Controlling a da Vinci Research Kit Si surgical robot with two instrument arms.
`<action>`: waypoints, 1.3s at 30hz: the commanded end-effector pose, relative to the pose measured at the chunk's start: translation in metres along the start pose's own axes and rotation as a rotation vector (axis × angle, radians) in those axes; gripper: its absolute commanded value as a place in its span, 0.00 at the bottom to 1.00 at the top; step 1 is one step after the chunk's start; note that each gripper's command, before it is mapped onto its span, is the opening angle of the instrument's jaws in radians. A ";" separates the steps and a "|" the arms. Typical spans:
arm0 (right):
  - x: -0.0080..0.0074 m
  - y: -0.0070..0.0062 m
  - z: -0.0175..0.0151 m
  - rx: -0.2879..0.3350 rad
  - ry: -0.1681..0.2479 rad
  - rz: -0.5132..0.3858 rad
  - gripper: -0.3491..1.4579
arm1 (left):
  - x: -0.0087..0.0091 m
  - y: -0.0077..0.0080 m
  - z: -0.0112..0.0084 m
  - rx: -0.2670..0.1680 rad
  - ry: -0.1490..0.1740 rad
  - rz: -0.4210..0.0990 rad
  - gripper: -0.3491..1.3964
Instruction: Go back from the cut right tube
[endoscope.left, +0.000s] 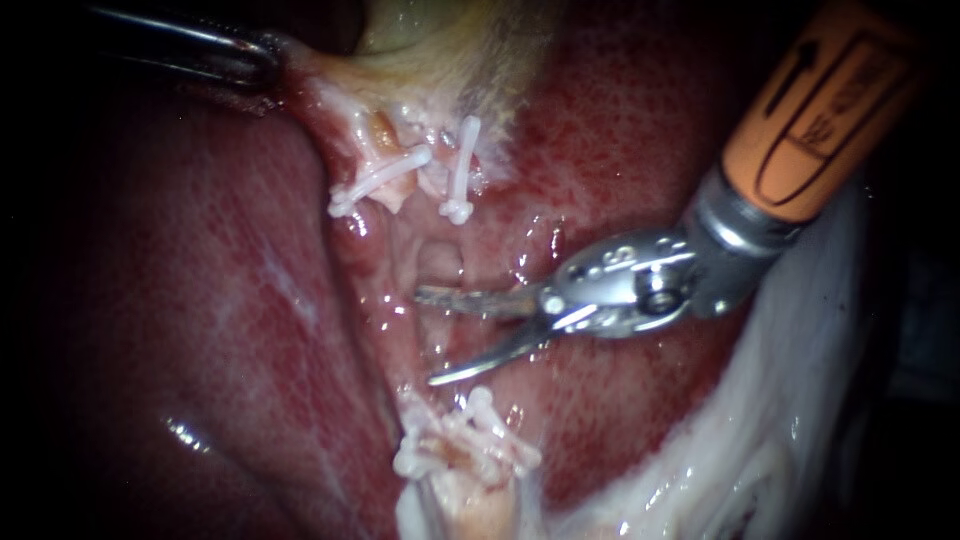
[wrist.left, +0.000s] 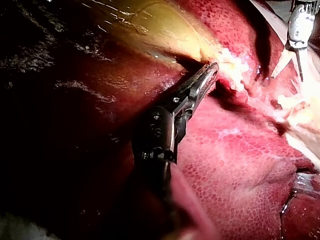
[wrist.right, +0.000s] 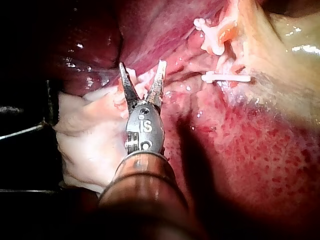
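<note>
Right instrument (endoscope.left: 425, 338), blades spread wide and empty, sits mid-frame in the gap of the cut right tube (endoscope.left: 442, 185), clips (endoscope.left: 460, 170) above and below. Upper left, the left instrument (endoscope.left: 265, 55) clamps its jaws on the gallbladder (endoscope.left: 420, 40), apparently to tension it. Liver (endoscope.left: 620, 130) flanks the likely retreat toward upper right.

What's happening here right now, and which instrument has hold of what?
The left instrument is shut on the gallbladder at its edge. The right instrument, tipped with blades, is open and holds nothing. It sits in the gap between the upper clips and the lower clips, over the liver. No tube seems to bridge that gap, so the cut looks done.
</note>
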 end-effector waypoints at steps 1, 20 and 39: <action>0.0000 -0.0004 -0.0011 -0.027 -0.040 -0.024 0.99 | 0.0000 0.0000 0.0000 0.000 0.000 0.000 0.00; -0.0010 -0.0002 -0.0106 -0.170 -0.253 -0.100 0.99 | 0.0001 0.0000 0.0005 0.003 0.000 -0.001 0.00; -0.0012 -0.0003 -0.0108 -0.170 -0.257 -0.091 0.99 | -0.0035 -0.0006 0.0063 0.001 -0.050 0.017 0.00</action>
